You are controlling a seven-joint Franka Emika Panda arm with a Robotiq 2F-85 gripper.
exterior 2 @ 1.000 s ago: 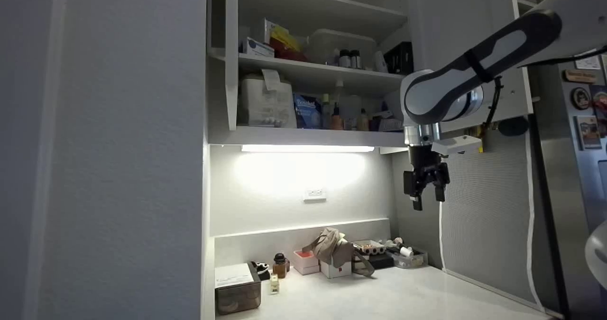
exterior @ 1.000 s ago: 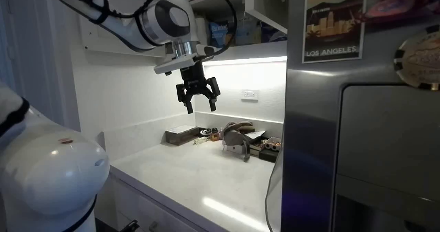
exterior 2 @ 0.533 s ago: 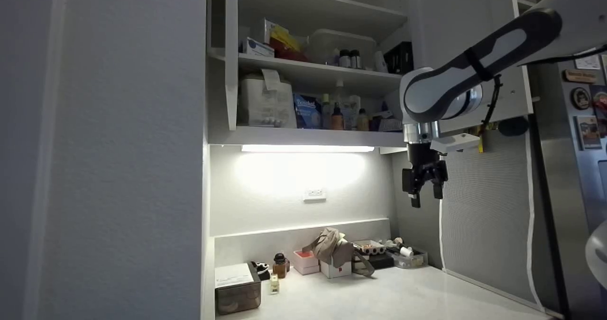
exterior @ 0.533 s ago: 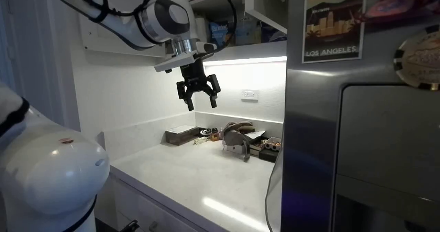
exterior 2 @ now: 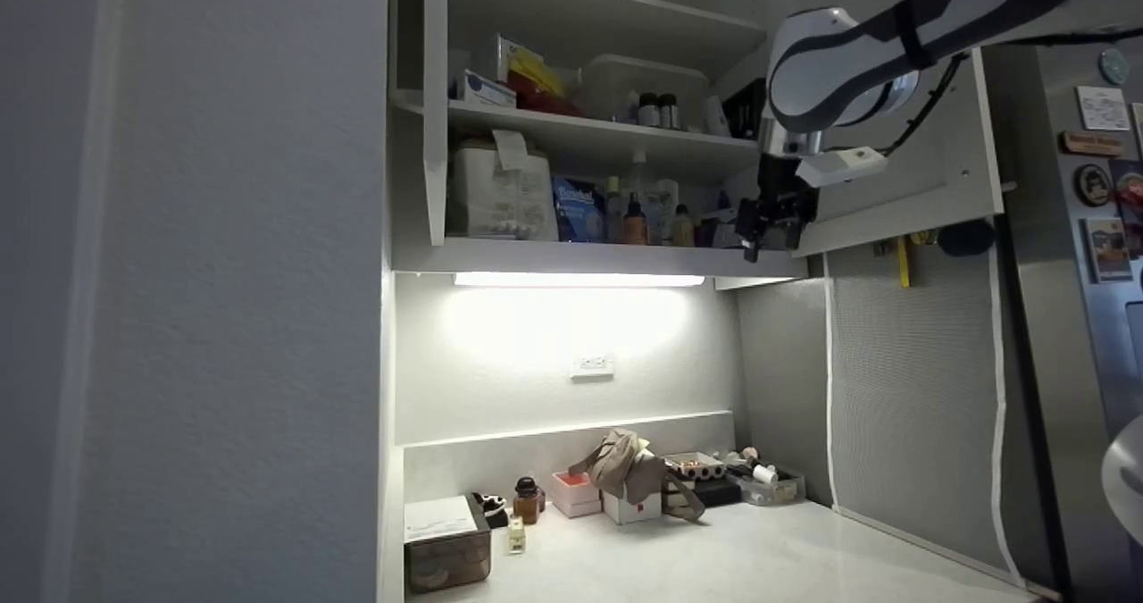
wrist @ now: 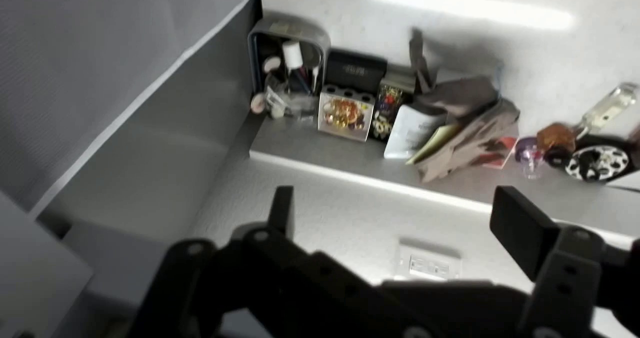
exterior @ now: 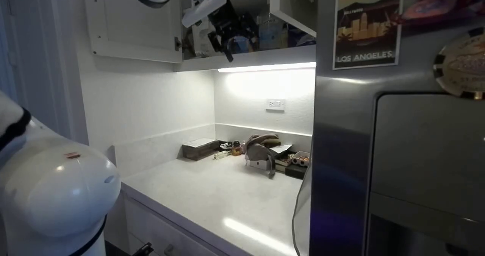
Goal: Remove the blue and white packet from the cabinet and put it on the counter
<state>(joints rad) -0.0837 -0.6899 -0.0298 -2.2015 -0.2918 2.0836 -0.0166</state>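
The blue and white packet (exterior 2: 579, 212) stands on the lower shelf of the open white cabinet (exterior 2: 554, 253), between a white container and small bottles. In an exterior view the packet (exterior: 239, 43) is partly covered by my gripper (exterior: 241, 50). My gripper is open and empty, tilted, in front of the cabinet's bottom shelf edge. In an exterior view the gripper (exterior 2: 772, 244) is at the right end of that shelf, well apart from the packet. In the wrist view its spread fingers (wrist: 392, 205) hold nothing; the packet is out of view there. The white counter (exterior: 204, 199) lies below.
A white container (exterior 2: 504, 188) and bottles (exterior 2: 636, 223) flank the packet. Open cabinet doors (exterior: 132, 24) (exterior 2: 902, 165) hang near the arm. A steel fridge (exterior: 341, 153) borders the counter. A brown cloth bag (exterior 2: 616, 464) and a dark box (exterior 2: 449, 558) lie at the counter's back.
My arm has risen and the gripper has moved up from below the light strip to the lower shelf's level. The gripper has tilted and stays open. The packet has not moved.
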